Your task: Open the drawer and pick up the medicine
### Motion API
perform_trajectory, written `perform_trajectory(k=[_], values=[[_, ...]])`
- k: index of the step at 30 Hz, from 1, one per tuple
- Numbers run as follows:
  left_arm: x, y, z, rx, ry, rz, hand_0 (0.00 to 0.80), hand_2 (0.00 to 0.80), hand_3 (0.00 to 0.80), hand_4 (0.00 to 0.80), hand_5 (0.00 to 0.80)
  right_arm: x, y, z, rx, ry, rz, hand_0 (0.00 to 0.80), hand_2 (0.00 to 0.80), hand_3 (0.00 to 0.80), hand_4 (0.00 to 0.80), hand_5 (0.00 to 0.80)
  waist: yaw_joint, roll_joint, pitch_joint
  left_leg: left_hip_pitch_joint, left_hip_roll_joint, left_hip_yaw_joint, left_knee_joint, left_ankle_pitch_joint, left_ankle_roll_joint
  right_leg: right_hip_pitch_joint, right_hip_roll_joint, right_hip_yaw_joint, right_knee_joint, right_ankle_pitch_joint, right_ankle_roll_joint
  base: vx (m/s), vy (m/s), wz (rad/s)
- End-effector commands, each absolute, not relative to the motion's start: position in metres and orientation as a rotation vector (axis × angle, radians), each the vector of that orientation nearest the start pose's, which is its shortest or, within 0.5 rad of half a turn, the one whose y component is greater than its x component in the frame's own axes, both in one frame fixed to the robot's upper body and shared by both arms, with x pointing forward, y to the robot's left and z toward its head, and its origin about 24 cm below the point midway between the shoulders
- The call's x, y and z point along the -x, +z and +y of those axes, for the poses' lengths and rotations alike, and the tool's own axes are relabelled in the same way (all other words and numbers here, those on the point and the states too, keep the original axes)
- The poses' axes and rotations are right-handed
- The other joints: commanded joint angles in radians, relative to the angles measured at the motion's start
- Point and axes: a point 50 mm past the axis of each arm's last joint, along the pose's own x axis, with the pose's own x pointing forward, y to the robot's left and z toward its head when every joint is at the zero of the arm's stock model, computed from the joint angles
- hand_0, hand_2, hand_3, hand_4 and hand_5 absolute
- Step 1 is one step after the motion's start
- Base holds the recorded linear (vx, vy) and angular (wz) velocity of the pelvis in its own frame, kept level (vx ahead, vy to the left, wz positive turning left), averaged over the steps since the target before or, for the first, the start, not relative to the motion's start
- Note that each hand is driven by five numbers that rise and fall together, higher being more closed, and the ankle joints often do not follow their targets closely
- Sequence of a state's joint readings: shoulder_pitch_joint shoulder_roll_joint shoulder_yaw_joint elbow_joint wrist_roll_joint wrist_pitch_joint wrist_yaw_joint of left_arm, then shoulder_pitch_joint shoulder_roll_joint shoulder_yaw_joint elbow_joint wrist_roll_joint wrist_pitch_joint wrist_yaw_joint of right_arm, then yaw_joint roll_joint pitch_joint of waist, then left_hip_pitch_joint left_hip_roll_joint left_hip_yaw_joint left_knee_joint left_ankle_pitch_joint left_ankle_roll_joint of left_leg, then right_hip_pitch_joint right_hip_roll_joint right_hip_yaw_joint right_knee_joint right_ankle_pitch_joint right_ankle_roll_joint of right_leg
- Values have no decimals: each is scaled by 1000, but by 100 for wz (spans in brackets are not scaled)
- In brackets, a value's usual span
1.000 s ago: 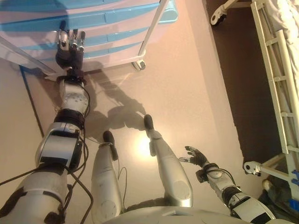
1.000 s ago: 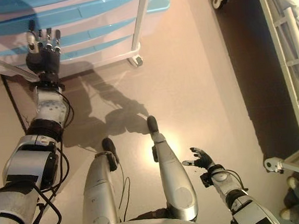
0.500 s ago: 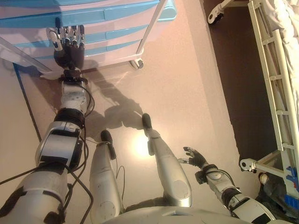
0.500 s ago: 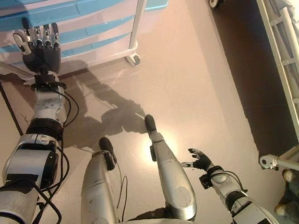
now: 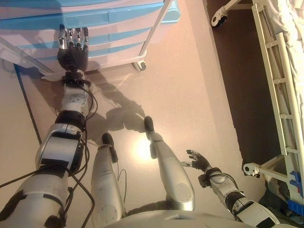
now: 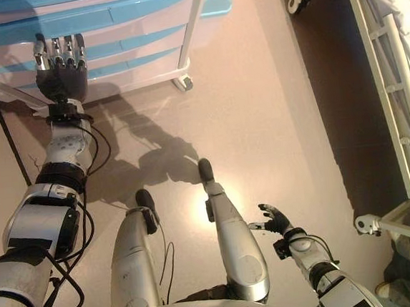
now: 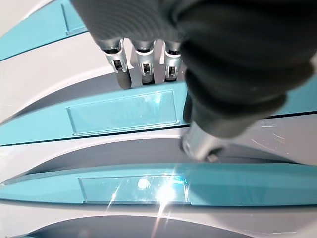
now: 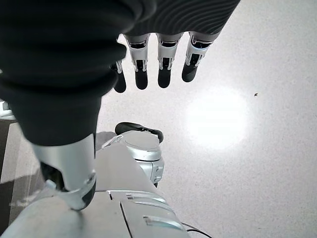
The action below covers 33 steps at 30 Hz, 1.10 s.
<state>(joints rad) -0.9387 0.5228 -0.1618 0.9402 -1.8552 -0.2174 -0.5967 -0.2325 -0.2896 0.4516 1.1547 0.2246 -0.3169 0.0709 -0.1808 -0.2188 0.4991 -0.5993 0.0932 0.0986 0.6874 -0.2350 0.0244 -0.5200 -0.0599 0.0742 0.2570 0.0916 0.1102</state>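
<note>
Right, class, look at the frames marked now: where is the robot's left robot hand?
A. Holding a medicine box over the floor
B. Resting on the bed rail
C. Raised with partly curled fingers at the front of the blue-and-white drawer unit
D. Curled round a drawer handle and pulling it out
C: the left robot hand has partly curled fingers against the closed drawer unit, holding nothing.

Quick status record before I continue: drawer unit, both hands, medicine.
Drawer unit: white wheeled cabinet with light-blue drawer fronts, all drawers look closed
Left hand: raised at the drawer fronts, fingers partly curled, holding nothing
Right hand: low at the robot's side, open, empty
Medicine: not visible
Nearby: white bed frame to the right
</note>
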Motion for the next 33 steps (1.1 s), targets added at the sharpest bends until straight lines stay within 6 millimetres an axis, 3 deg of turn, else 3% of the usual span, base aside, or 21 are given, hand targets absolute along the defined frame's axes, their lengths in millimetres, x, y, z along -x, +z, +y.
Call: perform_trajectory(k=[1,5,12,16,20,22,25,27,31,32,33], values=[[-353,342,206,887,-1040,-1129,800,800,800,800,800,-190,-119,-195,314,282,709,0,0,0,0,0,30,-6,-38,104,-65,71,-150,-48,42,73,56,-10,-42,-26,-61,-19,-31,4],[-352,336,197,929,-1127,-1111,800,800,800,800,800,-195,-117,-192,344,302,699,0,0,0,0,0,42,-5,-35,111,-70,59,-177,-30,38,82,66,-13,-35,-42,-70,-50,-21,1],[-348,290,162,964,-1252,-1020,800,800,800,800,800,-207,-110,-194,400,294,676,0,0,0,0,0,68,12,-22,120,-93,38,-239,46,28,83,73,-22,8,-64,-96,-104,-2,15],[-342,235,155,1094,-1253,-949,800,800,800,800,800,-217,-104,-199,470,266,655,0,0,0,0,0,107,56,-7,132,-105,-2,-243,67,11,90,65,-68,90,-124,-120,-75,76,22],[-322,167,146,1124,-1243,-800,800,800,800,800,800,-223,-99,-208,525,251,653,0,0,0,0,0,155,99,2,160,-111,-41,-252,87,-4,115,46,-115,130,-162,-133,-49,19,38],[-312,140,149,1148,-1208,-735,800,800,800,800,800,-225,-97,-211,542,249,652,0,0,0,0,0,174,114,3,185,-115,-57,-274,101,-12,139,40,-130,124,-169,-134,-13,-6,35],[-284,78,163,1204,-1102,-570,800,800,800,800,800,-233,-90,-220,586,254,653,0,0,0,0,0,221,147,0,231,-113,-84,-344,145,-29,187,27,-170,99,-178,-134,-17,-24,32],[-271,46,172,1208,-998,-430,800,800,800,800,800,-237,-85,-226,602,243,650,0,0,0,0,0,242,165,-4,250,-111,-97,-385,173,-37,209,21,-195,80,-178,-136,-36,-59,25],[-207,-52,198,1211,-590,102,800,800,800,800,800,-242,-78,-245,604,185,671,0,0,0,0,0,290,222,-23,319,-106,-135,-485,224,-56,289,2,-261,34,-190,-128,-3,-86,50],[-179,-79,209,1197,-433,260,800,800,800,800,800,-237,-81,-248,600,179,683,0,0,0,0,0,302,231,-39,339,-105,-141,-518,240,-62,315,-2,-278,11,-191,-123,34,-88,40],[-168,-91,215,1182,-308,353,800,800,800,800,800,-235,-82,-250,598,178,686,0,0,0,0,0,306,235,-50,346,-104,-145,-533,250,-65,325,-3,-286,-4,-187,-121,68,-69,39]])
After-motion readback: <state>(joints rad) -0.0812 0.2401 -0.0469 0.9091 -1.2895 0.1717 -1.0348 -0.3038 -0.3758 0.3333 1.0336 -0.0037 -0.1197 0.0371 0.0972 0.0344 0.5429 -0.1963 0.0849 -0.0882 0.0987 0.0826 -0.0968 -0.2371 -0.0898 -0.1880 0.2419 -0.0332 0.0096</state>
